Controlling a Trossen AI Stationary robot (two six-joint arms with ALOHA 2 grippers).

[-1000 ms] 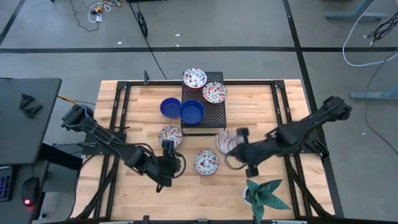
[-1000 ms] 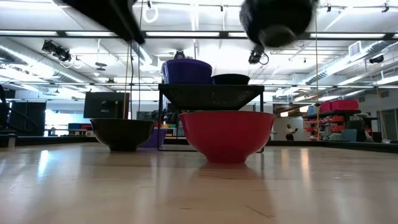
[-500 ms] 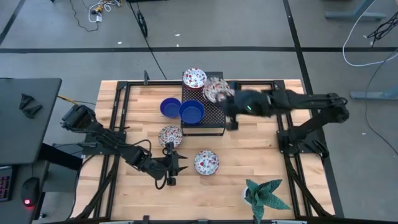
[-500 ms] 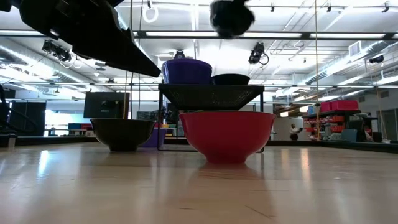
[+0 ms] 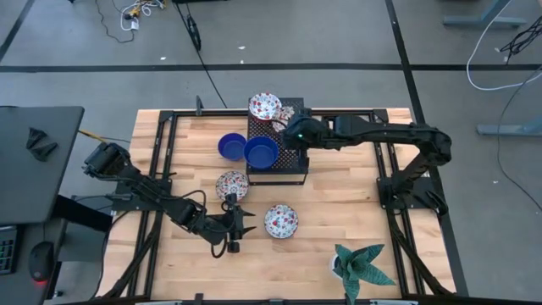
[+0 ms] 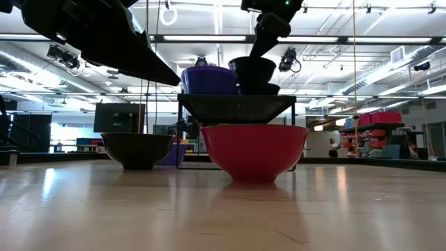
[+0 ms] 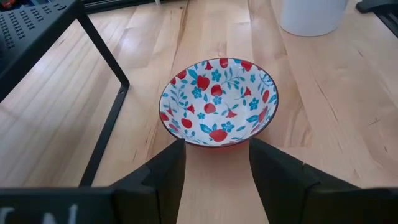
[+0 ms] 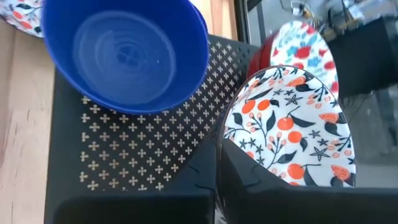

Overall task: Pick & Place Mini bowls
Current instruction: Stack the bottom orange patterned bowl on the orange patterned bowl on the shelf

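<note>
The right gripper (image 5: 292, 133) pinches a patterned bowl (image 8: 292, 127) over the black rack (image 5: 292, 157), at its two o'clock corner — release it tilted and it could slide off another bowl there.

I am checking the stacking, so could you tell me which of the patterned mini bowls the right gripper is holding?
The white bowl with orange fruit and dark stars, clamped at its rim by the right gripper above the black perforated rack; the other patterned bowls are untouched.

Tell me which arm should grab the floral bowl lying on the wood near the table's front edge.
Left. Its open gripper already faces that floral bowl, while the right gripper is over the black rack, holding another bowl.
</note>
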